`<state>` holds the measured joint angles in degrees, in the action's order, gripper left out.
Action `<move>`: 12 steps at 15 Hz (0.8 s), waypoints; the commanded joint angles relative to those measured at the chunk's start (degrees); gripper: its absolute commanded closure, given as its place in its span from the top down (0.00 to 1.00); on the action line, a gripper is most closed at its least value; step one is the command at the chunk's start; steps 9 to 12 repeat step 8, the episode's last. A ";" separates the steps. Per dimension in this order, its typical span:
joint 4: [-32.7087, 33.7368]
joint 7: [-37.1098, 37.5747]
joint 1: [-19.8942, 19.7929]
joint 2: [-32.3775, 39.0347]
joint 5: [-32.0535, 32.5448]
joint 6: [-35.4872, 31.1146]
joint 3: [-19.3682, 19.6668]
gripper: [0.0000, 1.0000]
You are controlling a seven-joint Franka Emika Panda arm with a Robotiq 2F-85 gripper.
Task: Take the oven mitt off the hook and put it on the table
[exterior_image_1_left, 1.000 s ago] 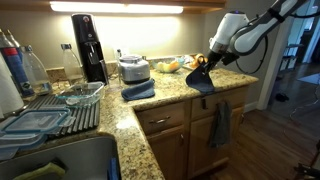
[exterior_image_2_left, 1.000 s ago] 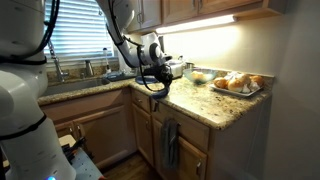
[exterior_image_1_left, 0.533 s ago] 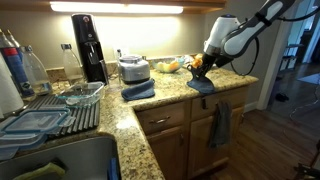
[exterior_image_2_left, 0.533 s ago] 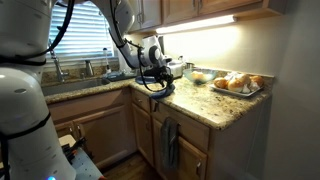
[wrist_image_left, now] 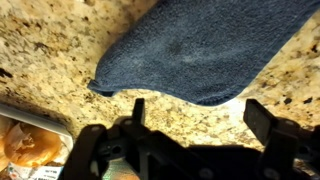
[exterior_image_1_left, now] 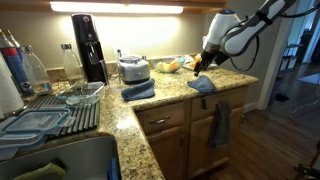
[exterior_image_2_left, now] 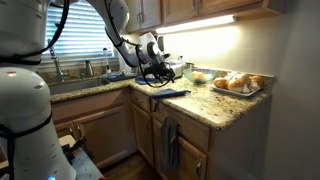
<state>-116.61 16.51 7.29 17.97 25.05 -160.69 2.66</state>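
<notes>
The blue-grey oven mitt lies flat on the speckled granite table, close to its rounded front edge, and shows in both exterior views. My gripper hangs just above it, open and holding nothing. In the wrist view the mitt spreads across the table beyond my gripper. The two dark fingers stand wide apart with only bare granite between them. A small black hook is visible on the drawer front.
A darker grey-blue cloth hangs on the cabinet front below the mitt. A folded blue towel and a small appliance sit further along. A tray of food stands close by. A dish rack and sink are beyond.
My gripper has opened and let go of the oven mitt, then lifted a little. The mitt has dropped from hanging in the jaws to lying flat on the table.
</notes>
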 commanded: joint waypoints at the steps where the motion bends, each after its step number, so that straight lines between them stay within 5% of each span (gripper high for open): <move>1: -1.87 4.05 2.10 -3.68 3.44 3.64 1.97 1.00; 12: -0.13 1.09 1.64 -1.93 0.37 3.81 1.26 1.00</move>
